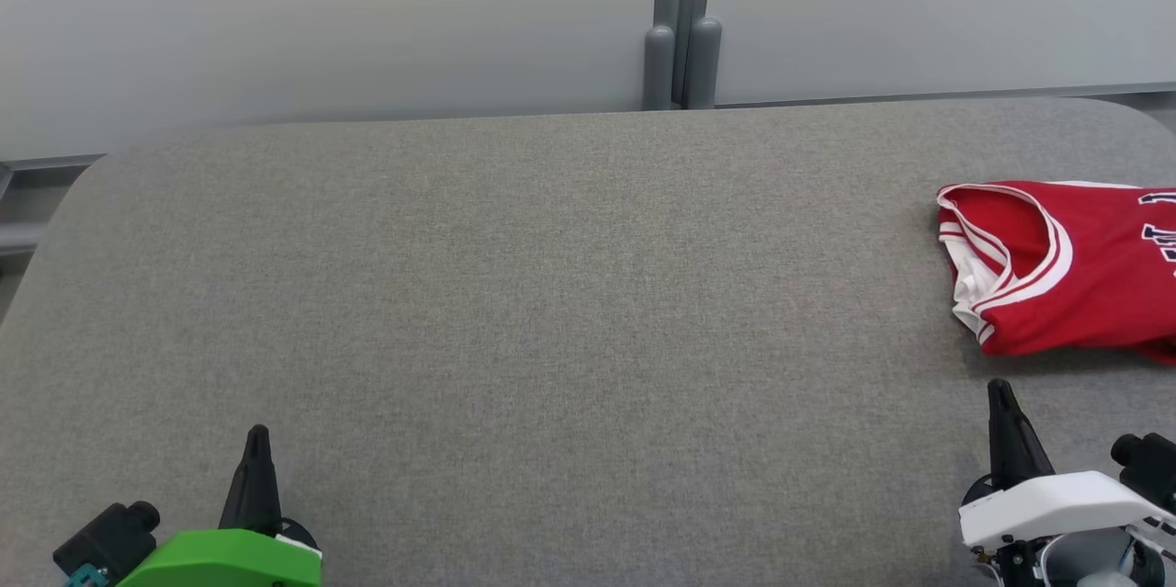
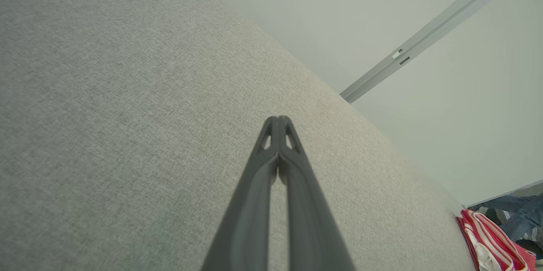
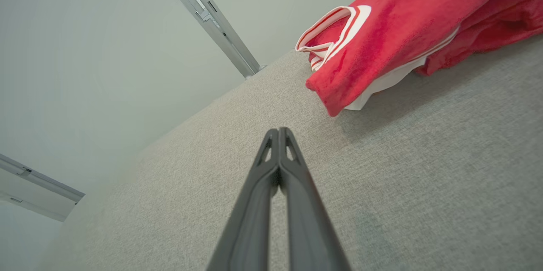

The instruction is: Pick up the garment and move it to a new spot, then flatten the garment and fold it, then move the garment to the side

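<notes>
Garment — red, near right tool

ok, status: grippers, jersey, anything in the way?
Left gripper shut, empty. Right gripper shut, empty, near red jersey. Jersey on grey table, far right. Nothing between them.

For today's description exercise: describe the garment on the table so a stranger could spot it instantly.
Find the grey cloth-covered table. At its right side, just beyond the right pincer, lies the garment. It is a bunched red jersey with white-striped trim, bright against the plain grey.
</notes>
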You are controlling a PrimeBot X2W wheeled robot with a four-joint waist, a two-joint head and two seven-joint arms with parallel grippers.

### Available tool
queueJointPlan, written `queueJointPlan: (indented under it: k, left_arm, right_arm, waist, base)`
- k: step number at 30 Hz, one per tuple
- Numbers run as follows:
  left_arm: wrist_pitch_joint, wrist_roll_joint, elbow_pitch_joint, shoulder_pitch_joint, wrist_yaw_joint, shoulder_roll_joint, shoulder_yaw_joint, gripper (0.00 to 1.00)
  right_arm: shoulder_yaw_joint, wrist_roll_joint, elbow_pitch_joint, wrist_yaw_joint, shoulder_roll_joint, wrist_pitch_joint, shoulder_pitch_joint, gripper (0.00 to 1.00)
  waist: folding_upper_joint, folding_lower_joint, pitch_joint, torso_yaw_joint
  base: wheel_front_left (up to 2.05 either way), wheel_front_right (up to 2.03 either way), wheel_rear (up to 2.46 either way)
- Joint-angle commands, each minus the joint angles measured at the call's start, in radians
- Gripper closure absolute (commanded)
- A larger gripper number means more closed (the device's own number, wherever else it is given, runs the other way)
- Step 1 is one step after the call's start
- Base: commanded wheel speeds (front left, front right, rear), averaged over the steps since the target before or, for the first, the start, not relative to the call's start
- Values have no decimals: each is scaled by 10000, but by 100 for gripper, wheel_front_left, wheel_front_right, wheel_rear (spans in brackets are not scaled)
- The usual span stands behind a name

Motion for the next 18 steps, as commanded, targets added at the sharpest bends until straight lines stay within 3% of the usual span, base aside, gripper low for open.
queueJointPlan:
  k: [1,18]
  left_arm:
    - [75,-379,-163,-332,-35,24,70,100]
    - [623,-2297,-287,-539,-53,-8,232,100]
  right_arm:
    - [19,434,-108,-3,-90,85,-293,100]
    - [108,2795,-51,-5,-118,620,-521,100]
  waist:
    - [18,0,-2,-6]
    - [28,0,-20,-71]
  base:
    - [0,0,0]
    - [0,0,0]
